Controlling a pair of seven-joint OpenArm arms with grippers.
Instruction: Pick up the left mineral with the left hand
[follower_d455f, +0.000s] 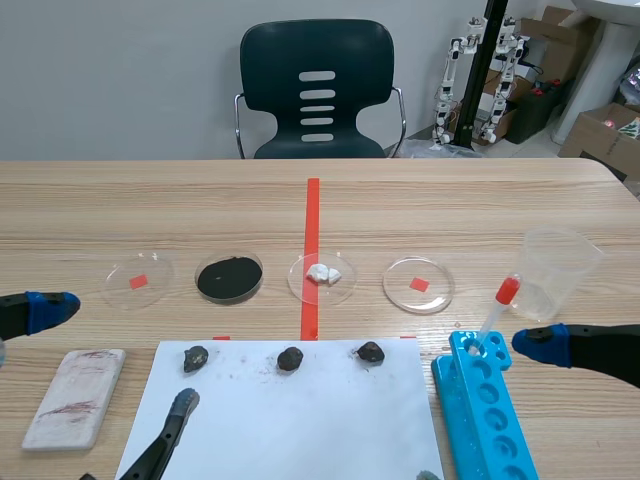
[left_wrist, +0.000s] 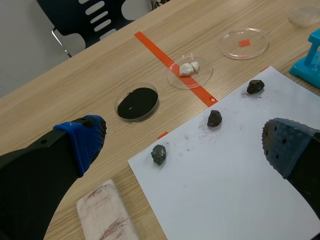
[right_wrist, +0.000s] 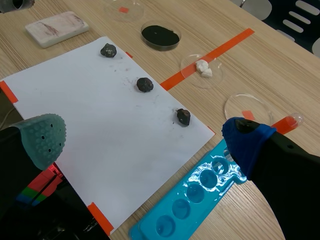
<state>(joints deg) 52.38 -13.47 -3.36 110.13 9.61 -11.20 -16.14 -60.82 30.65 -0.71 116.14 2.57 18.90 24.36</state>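
Note:
Three dark minerals lie in a row along the far edge of a white paper sheet (follower_d455f: 290, 420). The left mineral (follower_d455f: 195, 357) (left_wrist: 158, 154) (right_wrist: 108, 49) is a small grey-black lump near the sheet's left corner. My left gripper (follower_d455f: 118, 355) (left_wrist: 185, 145) hovers open above the table, with the left mineral below and between its spread fingers, untouched. Further along the row are the middle mineral (follower_d455f: 290, 359) (left_wrist: 214, 118) and the right mineral (follower_d455f: 370, 352) (left_wrist: 255, 86). My right gripper (follower_d455f: 483, 410) (right_wrist: 145, 140) stands open over the blue rack, holding nothing.
A white streak tile (follower_d455f: 75, 396) lies left of the sheet. Behind the sheet stand several petri dishes, one with black powder (follower_d455f: 229, 277) and one with white chunks (follower_d455f: 322, 273). A blue rack (follower_d455f: 490, 420) with a red-bulbed dropper (follower_d455f: 497, 310) and a plastic beaker (follower_d455f: 558, 270) stand at the right.

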